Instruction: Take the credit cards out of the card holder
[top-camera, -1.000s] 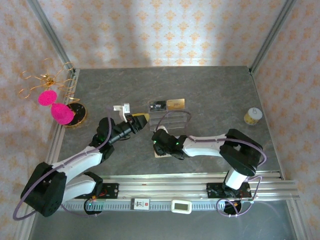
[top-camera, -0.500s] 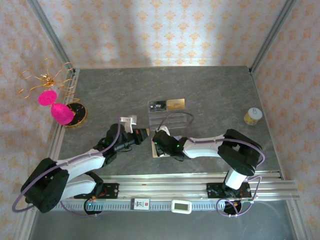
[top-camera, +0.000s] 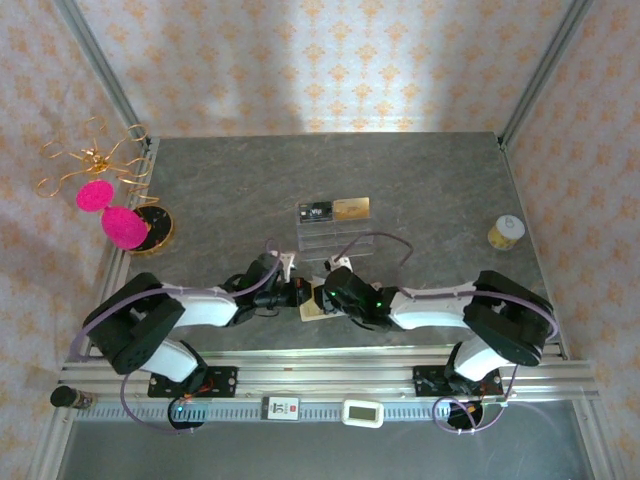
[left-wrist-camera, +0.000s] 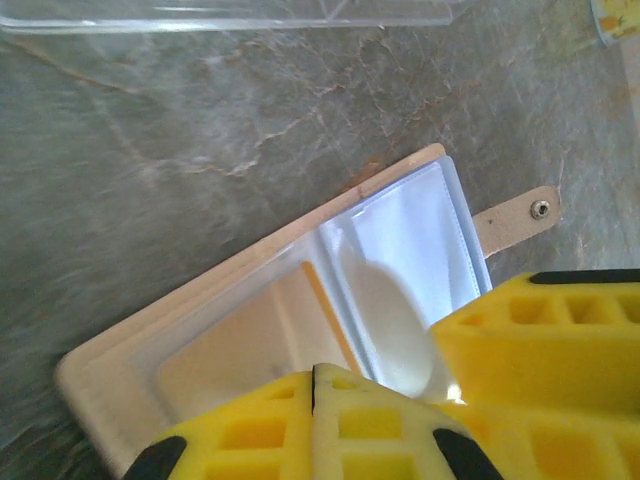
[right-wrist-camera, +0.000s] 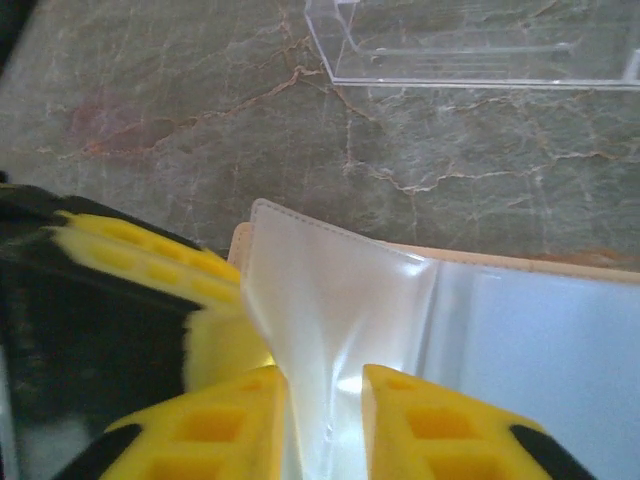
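Right wrist: my right pincer (right-wrist-camera: 325, 392) is opening around the clear sleeve (right-wrist-camera: 330, 300) of the beige-tan leather card holder (right-wrist-camera: 540, 340) to spread it, while my closed left pincer (left-wrist-camera: 313, 388) pins the cover flat.

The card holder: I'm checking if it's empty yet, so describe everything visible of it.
The card holder is a small beige, leather-like wallet lying open on the grey table, its snap tab sticking out. Inside are clear, bluish plastic sleeves, and a tan-gold card shows in one of them. The right gripper's fingers are apart around one raised sleeve leaf. The left gripper, fingers together, sits over the near edge.
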